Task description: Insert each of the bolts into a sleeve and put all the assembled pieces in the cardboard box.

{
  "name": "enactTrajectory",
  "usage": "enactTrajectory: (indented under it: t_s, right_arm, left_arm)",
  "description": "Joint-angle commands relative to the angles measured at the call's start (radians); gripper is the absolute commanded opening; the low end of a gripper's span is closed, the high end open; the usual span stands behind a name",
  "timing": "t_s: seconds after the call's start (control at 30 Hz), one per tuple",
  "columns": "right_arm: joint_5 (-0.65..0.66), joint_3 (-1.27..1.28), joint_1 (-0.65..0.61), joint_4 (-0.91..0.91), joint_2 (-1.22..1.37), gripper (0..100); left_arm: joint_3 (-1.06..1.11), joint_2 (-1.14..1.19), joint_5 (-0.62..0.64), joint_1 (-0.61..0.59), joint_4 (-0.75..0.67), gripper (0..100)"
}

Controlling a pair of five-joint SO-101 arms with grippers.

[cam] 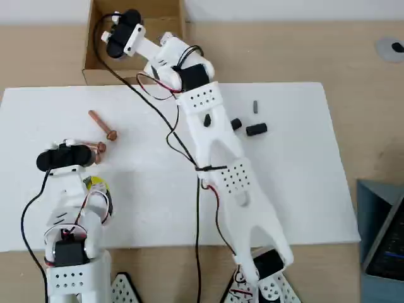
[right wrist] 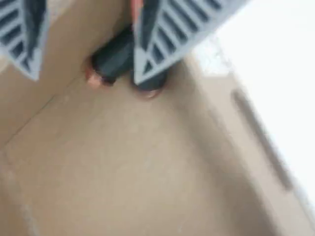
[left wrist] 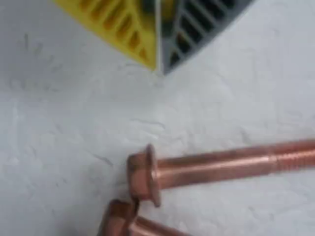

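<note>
White mat (cam: pixel 303 189) on tan table (cam: pixel 366 76). Left pincer (left wrist: pixel 158 66) pressed together, empty, over mat near copper bolt (left wrist: pixel 221 164) and second bolt (left wrist: pixel 123 221), heads close together. Right pincer (right wrist: pixel 86 76) spread inside cardboard box (right wrist: pixel 147 187); assembled piece (right wrist: pixel 110 61), dark sleeve over copper, on box floor between fingers (right wrist: pixel 167 29). Loose sleeves (cam: pixel 255 129) on mat, well apart from bolts.

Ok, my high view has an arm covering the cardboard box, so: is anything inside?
Observer: Yes, an assembled piece, dark sleeve with a copper end, lies in a corner of the cardboard box.
Operator: Held by the right gripper?
Observer: No, the right gripper is open, fingers spread wide.
Operator: And the left?
Observer: The left gripper is shut and empty, close to a copper bolt.
</note>
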Motion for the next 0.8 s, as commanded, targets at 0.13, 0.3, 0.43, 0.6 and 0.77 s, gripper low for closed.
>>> enactTrajectory:
  t_s: [0.13, 0.3, 0.43, 0.6, 0.77]
  right_arm:
    - [-0.002, -0.053, 0.001, 0.249, -0.228, 14.9]
    - [-0.051, -0.051, 0.012, 0.379, -0.311, 14.9]
    - [-0.109, -0.053, 0.019, 0.483, -0.348, 14.9]
    - [-0.186, -0.051, 0.035, 0.577, -0.386, 14.9]
    - [-0.244, -0.050, 0.053, 0.582, -0.441, 14.9]
  left_arm:
    - [-0.003, -0.004, 0.003, -0.008, -0.017, 0]
    - [-0.003, -0.004, 0.003, -0.008, -0.017, 0]
    - [-0.003, -0.004, 0.003, -0.008, -0.017, 0]
    - [-0.003, -0.004, 0.003, -0.008, -0.017, 0]
    - [-0.003, -0.004, 0.003, -0.008, -0.017, 0]
